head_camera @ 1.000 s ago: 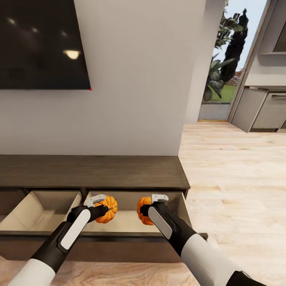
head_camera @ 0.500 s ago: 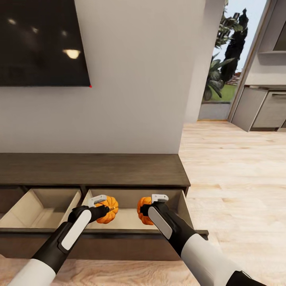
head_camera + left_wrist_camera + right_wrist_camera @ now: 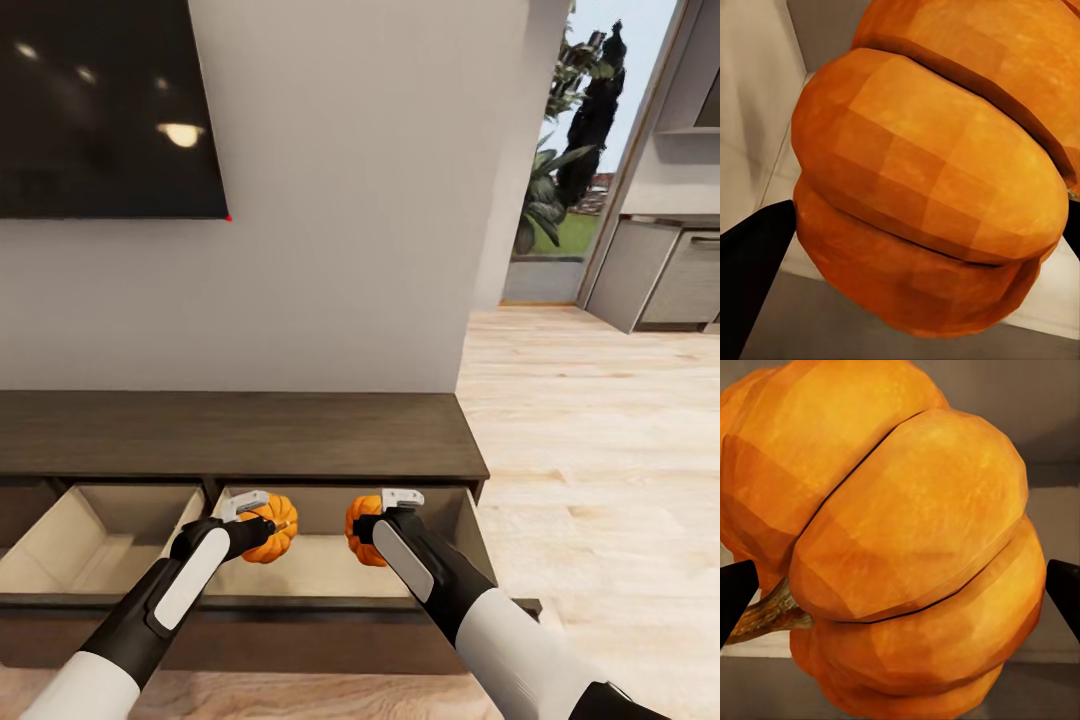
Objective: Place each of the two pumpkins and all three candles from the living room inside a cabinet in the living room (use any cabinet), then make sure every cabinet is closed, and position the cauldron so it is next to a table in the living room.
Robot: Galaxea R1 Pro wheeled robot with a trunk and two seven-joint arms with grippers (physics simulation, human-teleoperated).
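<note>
The long dark brown cabinet stands against the wall with two drawers pulled out, showing tan insides. My left gripper is shut on an orange ribbed pumpkin over the right-hand open drawer. My right gripper is shut on the second pumpkin above the same drawer. Up close, the left wrist view shows its pumpkin between dark fingers. The right wrist view shows the other pumpkin with its brown stem. Candles and cauldron are out of view.
A second open drawer lies to the left. A dark TV screen hangs on the white wall above. Light wood floor stretches to the right toward a doorway with plants and grey kitchen units.
The view has shifted slightly, with the cabinet appearing a bit larger and lower. Both grippers still hold their pumpkins over the right drawer.
</note>
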